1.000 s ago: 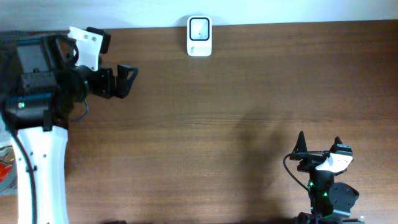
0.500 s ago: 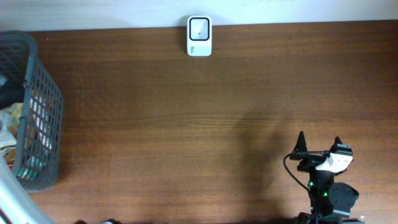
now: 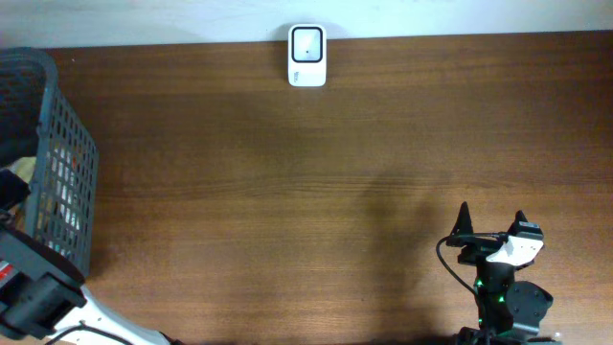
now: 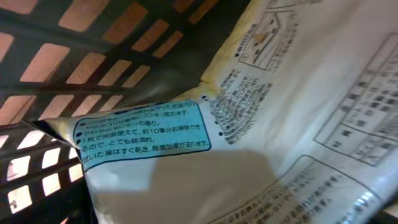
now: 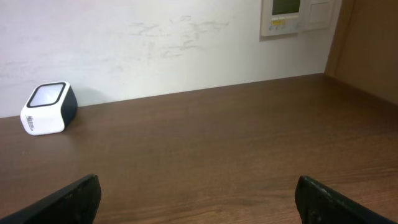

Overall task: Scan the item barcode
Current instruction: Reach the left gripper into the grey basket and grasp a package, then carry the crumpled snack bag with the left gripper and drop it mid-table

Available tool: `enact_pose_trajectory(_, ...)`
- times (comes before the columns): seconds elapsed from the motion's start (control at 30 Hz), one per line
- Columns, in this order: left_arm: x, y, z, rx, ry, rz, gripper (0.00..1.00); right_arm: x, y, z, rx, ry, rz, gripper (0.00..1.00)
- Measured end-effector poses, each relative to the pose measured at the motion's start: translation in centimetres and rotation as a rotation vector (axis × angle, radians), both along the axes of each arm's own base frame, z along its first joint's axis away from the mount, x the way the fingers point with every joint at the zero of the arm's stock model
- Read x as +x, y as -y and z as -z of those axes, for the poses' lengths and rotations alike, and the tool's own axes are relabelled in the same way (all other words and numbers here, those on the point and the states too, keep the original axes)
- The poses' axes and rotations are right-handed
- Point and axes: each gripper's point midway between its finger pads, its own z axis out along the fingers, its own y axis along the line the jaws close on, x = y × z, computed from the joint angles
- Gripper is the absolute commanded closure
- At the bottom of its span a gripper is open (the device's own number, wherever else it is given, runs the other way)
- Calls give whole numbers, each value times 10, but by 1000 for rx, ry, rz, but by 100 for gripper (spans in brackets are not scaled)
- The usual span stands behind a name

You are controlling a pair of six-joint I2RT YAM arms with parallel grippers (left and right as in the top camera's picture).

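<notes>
From overhead, the scanner [image 3: 307, 56] stands at the far edge of the counter [image 3: 287, 192] and the basket [image 3: 62, 163] at the left. Your left arm [image 3: 43, 297] goes toward the basket, and the left hand is hidden. The right hand [image 3: 491, 218] is open and empty.

Only the left wrist view shows the packet [image 4: 261, 124], lying in the basket, very near. The left hand's jaws stand wide, fingers unseen. Close on one edge and cover little print; no barcode shows here.

The right wrist view gives scanner and counter.
</notes>
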Motion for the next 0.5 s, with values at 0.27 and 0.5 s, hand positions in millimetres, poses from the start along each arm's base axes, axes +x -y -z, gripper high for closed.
enact_pose_trajectory(0.27,-6,2,19,-39,-71,18,100,0,0,0,0,0,0,1)
enact_pose_trajectory(0.5,55,43,-206,39,523,211,100,0,0,0,0,0,0,1)
